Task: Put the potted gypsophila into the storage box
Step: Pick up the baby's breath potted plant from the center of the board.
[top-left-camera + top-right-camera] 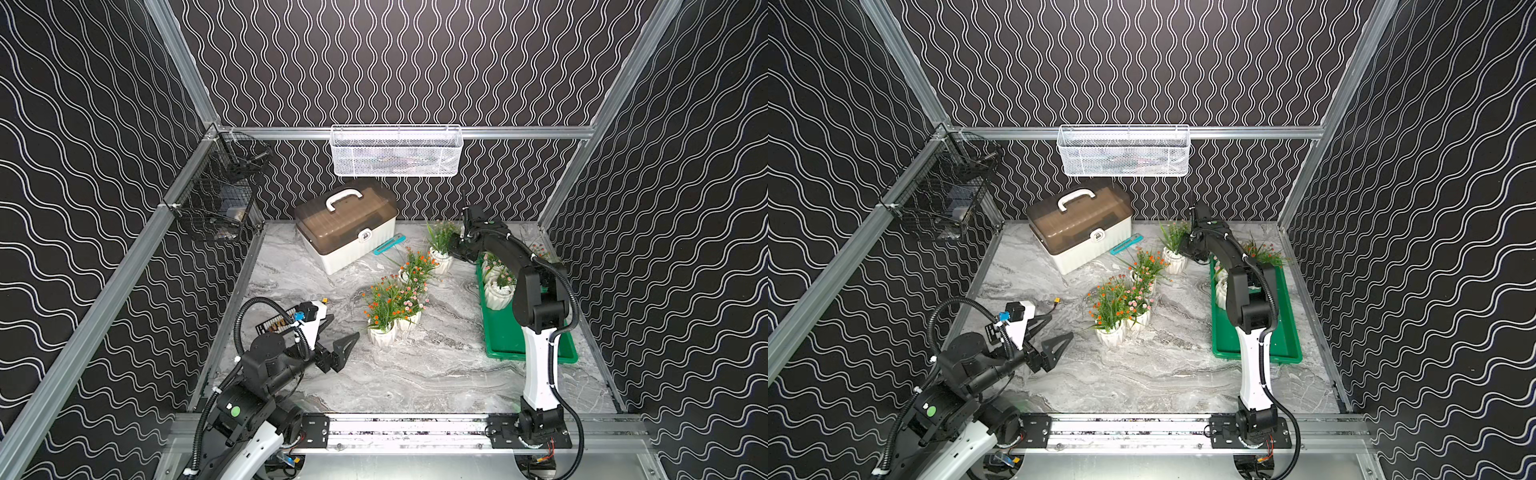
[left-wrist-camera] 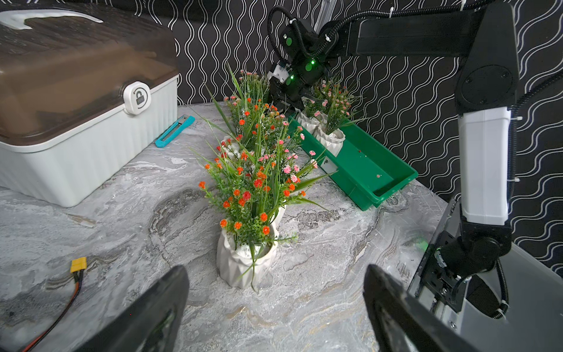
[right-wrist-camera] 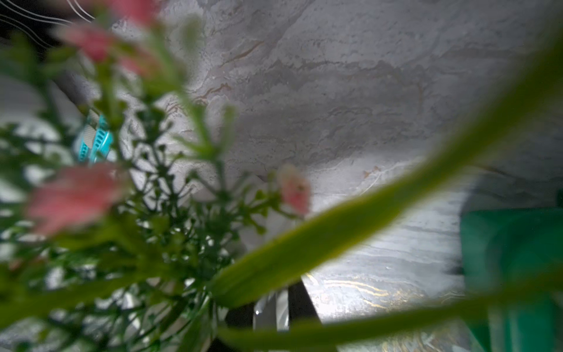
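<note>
Thickly, gypsophila [image 3: 170, 213] screens the right tool [image 1: 456, 248] (grip unreadable) beside the storage box [image 1: 505, 336]; left tool [image 1: 344, 328] open.

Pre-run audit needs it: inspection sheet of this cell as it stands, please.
Surface: grey marble-look tabletop, no spills seen.
Job's things: four potted plants stand on the table; at least two more sit in the green tray.
Clutter: white case with brown lid; teal box cutter beside it.
Grippers: left gripper open and empty, near the closest pot; right gripper in the farthest plant's foliage, grip cannot be told.
Cables: loose yellow plug with wires on the table; hoses run along both arms.
Surroundings: white mesh basket on the back rail; black wire basket on the side rail; patterned walls.
</note>
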`<state>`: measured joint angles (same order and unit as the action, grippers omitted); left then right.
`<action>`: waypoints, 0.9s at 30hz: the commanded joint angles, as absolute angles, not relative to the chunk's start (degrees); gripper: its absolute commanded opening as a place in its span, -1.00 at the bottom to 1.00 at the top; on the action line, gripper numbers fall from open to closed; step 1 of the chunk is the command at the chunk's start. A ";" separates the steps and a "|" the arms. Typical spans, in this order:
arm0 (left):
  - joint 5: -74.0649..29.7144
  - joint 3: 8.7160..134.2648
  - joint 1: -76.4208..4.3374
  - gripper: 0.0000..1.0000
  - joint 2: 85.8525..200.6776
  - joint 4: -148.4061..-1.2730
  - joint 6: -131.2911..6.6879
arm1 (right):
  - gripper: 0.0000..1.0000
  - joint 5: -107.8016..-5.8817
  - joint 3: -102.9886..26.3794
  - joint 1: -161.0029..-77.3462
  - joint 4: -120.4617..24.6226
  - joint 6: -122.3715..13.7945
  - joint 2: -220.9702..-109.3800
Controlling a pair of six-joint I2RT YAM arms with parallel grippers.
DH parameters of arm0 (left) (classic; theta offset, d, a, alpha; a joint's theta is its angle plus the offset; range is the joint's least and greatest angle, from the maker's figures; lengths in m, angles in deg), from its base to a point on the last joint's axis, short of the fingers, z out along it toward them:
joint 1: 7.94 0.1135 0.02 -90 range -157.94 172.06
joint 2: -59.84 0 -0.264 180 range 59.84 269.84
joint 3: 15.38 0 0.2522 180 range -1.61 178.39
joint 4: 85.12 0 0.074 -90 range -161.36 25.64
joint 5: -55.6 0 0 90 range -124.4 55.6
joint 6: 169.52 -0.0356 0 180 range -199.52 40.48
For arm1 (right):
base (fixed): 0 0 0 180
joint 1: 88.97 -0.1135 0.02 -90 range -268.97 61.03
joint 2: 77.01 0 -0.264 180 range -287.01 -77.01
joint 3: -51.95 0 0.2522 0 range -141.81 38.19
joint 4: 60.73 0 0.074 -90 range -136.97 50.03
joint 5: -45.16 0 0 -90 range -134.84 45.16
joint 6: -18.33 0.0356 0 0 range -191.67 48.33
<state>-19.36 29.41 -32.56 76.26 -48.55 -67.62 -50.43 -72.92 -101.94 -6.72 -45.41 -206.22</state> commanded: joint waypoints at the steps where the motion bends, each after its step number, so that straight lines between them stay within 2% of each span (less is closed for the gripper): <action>1: -18.50 29.78 -32.40 0.85 76.29 -50.07 -68.62 | -0.63 -49.14 -73.17 -102.45 -1.29 -46.42 -207.03; 11: -18.35 30.14 -31.24 0.84 76.89 -49.65 -68.55 | -0.99 -50.91 -69.20 -102.70 -3.60 -46.82 -202.09; 27: -17.71 30.20 -31.32 0.84 76.61 -49.74 -68.27 | -1.00 -54.27 -60.69 -103.47 -6.58 -45.66 -187.93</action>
